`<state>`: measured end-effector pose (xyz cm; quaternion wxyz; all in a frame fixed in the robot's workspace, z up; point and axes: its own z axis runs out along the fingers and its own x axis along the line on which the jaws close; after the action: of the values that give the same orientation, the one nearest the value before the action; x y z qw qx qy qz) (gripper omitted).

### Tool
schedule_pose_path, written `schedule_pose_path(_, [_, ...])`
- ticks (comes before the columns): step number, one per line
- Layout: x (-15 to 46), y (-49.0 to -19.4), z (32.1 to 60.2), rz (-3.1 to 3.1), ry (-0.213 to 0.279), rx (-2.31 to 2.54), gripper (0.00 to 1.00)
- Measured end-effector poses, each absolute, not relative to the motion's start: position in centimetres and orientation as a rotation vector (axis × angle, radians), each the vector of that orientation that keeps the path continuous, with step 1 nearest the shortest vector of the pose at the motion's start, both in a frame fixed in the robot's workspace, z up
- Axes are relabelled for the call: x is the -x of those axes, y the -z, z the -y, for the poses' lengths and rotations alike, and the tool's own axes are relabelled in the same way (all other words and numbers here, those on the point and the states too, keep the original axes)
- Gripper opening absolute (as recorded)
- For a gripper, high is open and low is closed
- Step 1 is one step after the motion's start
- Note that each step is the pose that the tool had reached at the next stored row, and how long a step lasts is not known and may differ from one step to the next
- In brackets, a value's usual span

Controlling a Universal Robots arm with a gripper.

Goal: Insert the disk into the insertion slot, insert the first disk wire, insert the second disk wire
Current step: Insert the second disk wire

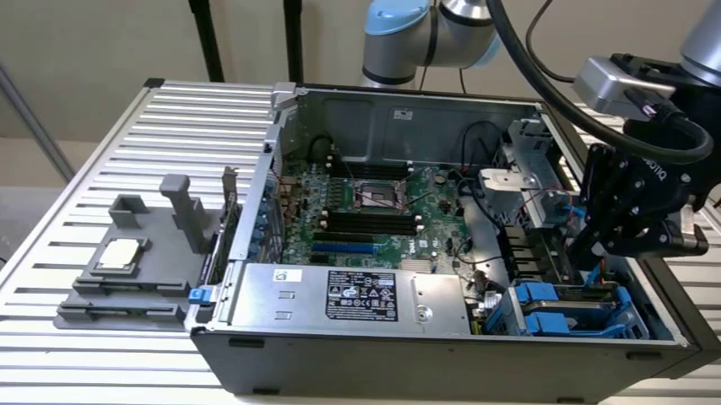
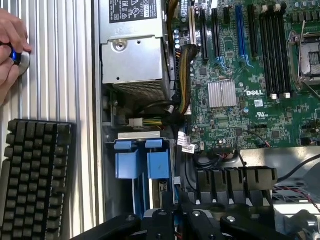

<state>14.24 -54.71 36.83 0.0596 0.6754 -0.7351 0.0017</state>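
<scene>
The disk [image 1: 569,305] sits in a bright blue carrier, down in the grey insertion slot [image 1: 642,325] at the front corner of the open computer case [image 1: 451,354]. My gripper [image 1: 592,253] hangs just above it, fingers drawn close on a thin blue wire [image 1: 589,274]. The case lies on a ribbed metal table [image 1: 101,177]. In the wrist view, a keyboard [image 2: 35,175] and a person's hand [image 2: 10,50] lie beside the case.

Ribbed metal table [image 1: 135,126] carries open computer case [image 1: 451,354], grey fixture [image 1: 135,270]; keyboard [image 2: 35,175].
</scene>
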Motion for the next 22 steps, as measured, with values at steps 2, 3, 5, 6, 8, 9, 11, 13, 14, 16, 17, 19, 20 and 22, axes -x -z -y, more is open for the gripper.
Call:
schedule_pose_path(2, [-14.2,-36.7,55.1,2.223,-0.004,-2.049,0.17])
schedule_pose_path(3, [-14.1,-36.5,55.4,2.222,-0.003,-2.052,0.17])
schedule_pose_path(5, [-14.1,-36.2,55.7,2.219,0.001,-2.06,0.17])
schedule_pose_path(6, [-14.1,-36.1,55.9,2.217,0.003,-2.064,0.17])
schedule_pose_path(8, [-14.1,-35.7,56.1,2.214,0.009,-2.072,0.17])
schedule_pose_path(9, [-14.1,-35.5,56.1,2.213,0.012,-2.077,0.17])
schedule_pose_path(11, [-14.1,-35.3,56.2,2.21,0.019,-2.087,0.17])
schedule_pose_path(13, [-14.1,-35.1,56.2,2.206,0.027,-2.098,0.17])
schedule_pose_path(14, [-14.1,-35.0,56.2,2.204,0.03,-2.103,0.17])
schedule_pose_path(16, [-14.1,-34.8,56.2,2.2,0.035,-2.112,0.17])
schedule_pose_path(17, [-14.1,-34.7,56.2,2.198,0.037,-2.116,0.17])
schedule_pose_path(19, [-14.1,-34.6,56.2,2.195,0.04,-2.122,0.17])
schedule_pose_path(20, [-14.1,-34.6,56.3,2.195,0.042,-2.124,0.17])
schedule_pose_path(22, [-14.2,-34.5,56.3,2.194,0.046,-2.129,0.17])
